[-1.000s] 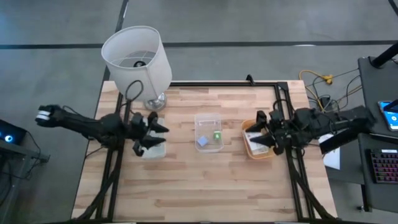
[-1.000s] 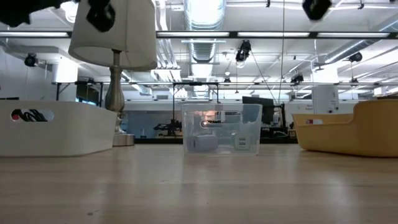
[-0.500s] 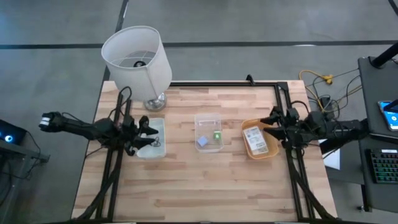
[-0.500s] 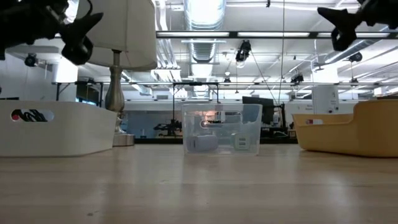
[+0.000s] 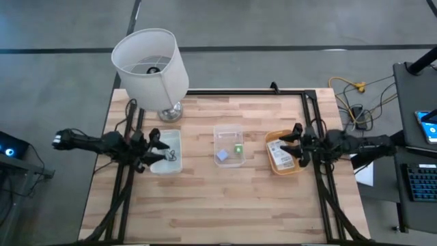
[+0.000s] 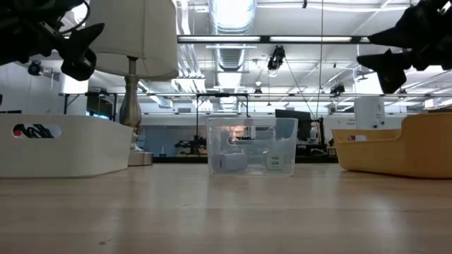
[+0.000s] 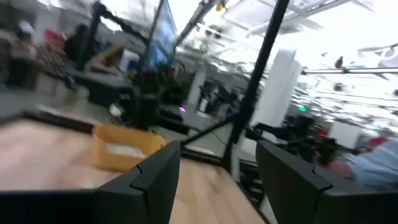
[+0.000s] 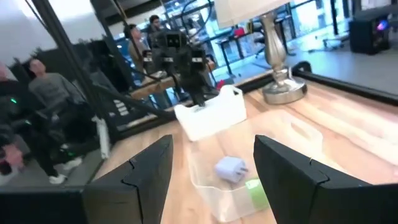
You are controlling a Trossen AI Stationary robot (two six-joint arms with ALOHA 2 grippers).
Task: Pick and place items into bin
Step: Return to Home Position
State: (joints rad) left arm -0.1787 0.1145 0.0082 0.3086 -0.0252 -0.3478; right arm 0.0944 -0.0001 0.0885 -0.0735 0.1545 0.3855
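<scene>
My left gripper [image 5: 156,145] [image 6: 74,53] hangs open over the left rim of a white bin [image 5: 166,152] [image 6: 63,144], in which a thin black cable [image 5: 172,156] lies. My right gripper [image 5: 290,143] [image 6: 388,67] hangs open above a yellow bin [image 5: 273,164] [image 6: 402,144] that holds flat white packets [image 5: 280,152]. Between them stands a clear bin [image 5: 229,130] [image 6: 251,147] with a tiny green piece [image 5: 238,148] [image 8: 255,186] and a blue-grey piece [image 5: 222,156] [image 8: 231,168] on its floor. Both grippers hold nothing.
A big white lampshade [image 5: 150,58] on a metal foot [image 5: 169,111] stands at the table's far left corner, right behind the white bin. Bare wood lies along the near half of the table [image 5: 225,205]. People sit beyond the table [image 8: 43,93].
Both grippers have come down from high above the table toward their bins. The left one has drawn back toward the table's left edge, from over the white bin's middle to its left rim. The right one swung out toward the right edge, then back over the yellow bin.
</scene>
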